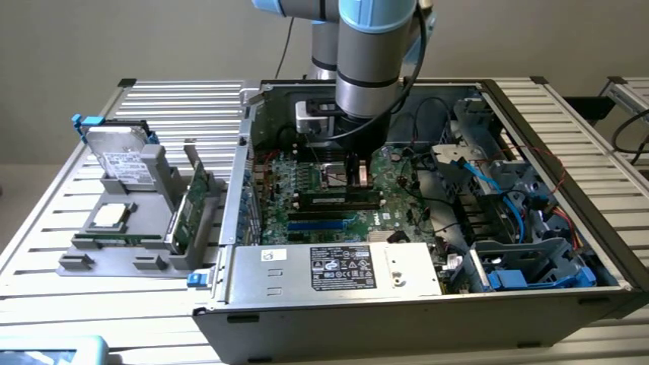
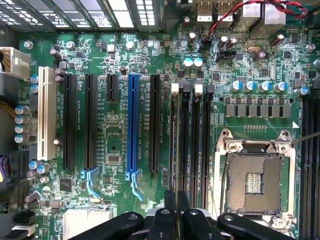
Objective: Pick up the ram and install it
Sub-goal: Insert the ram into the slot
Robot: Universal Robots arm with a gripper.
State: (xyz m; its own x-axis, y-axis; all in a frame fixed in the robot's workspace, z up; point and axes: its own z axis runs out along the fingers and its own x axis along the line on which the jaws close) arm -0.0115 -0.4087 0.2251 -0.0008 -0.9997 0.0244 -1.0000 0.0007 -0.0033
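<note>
Over the open computer case (image 1: 406, 323), the gripper (image 2: 176, 207) appears pinched on the top edge of the ram (image 2: 173, 145), which stands edge-on in the memory slot nearest the expansion slots (image 2: 133, 125). We judge the stick light, stiff and fragile, best held by its long edges, clear of chips.

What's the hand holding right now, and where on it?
Looks like the ram, seen edge-on: the hand pinches its flat faces near the top edge, over the memory slots.
</note>
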